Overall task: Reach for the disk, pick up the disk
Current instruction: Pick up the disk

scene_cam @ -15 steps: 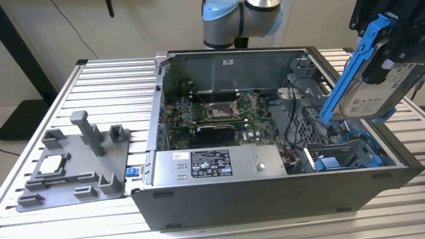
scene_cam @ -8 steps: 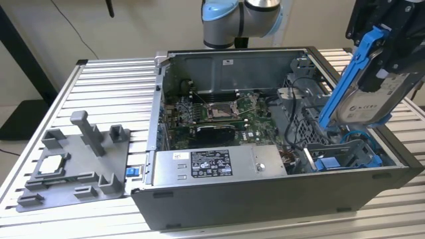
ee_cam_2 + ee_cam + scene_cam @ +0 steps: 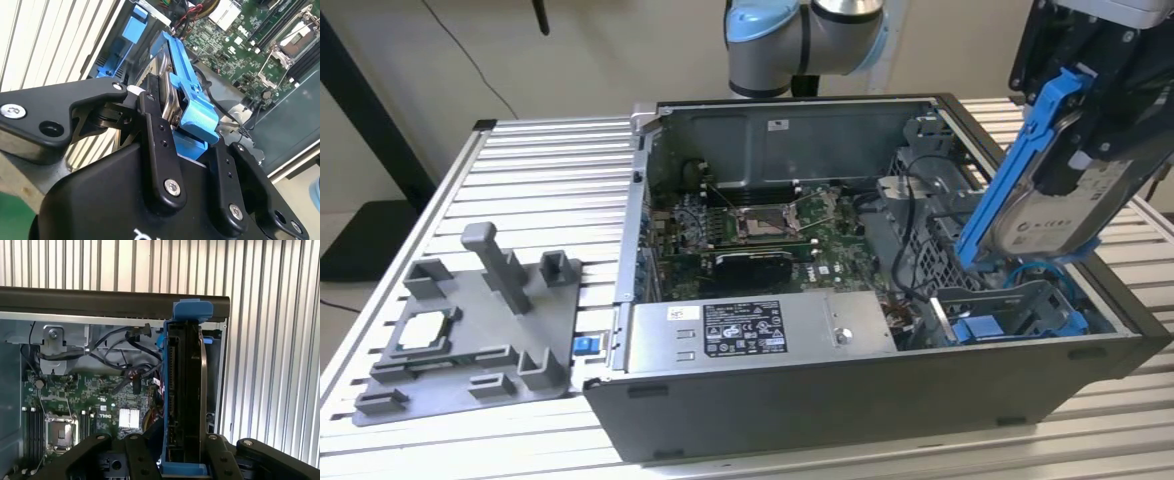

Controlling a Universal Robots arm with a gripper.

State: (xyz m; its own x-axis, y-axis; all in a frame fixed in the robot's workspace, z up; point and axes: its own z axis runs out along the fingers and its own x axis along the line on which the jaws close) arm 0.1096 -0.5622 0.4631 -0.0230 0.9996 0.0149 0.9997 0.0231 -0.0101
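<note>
While my gripper hangs over the open case, at the exterior view's right, it holds the disk tight. My two black fingers are closed on the disk, one on each flat side. In the second wrist view the disk sits between them, with its blue frame against the other finger. In the first wrist view the disk stands on its thin edge, and its frame caps the far end.

In the exterior view the disk is tilted and is up in the air. Its lower end is just above the blue holder in the near corner of the case. I cannot tell if it touches that holder. Its white label faces the exterior view's camera.

Inside the case lies a green board with a square socket near its middle. A big grey box with a black and white label sits along the front wall. Dark wires run beside the board.

The case rests on a ribbed metal table. On the table, close to the case at the exterior view's left, is a grey tray. A small silver chip lies in it.
</note>
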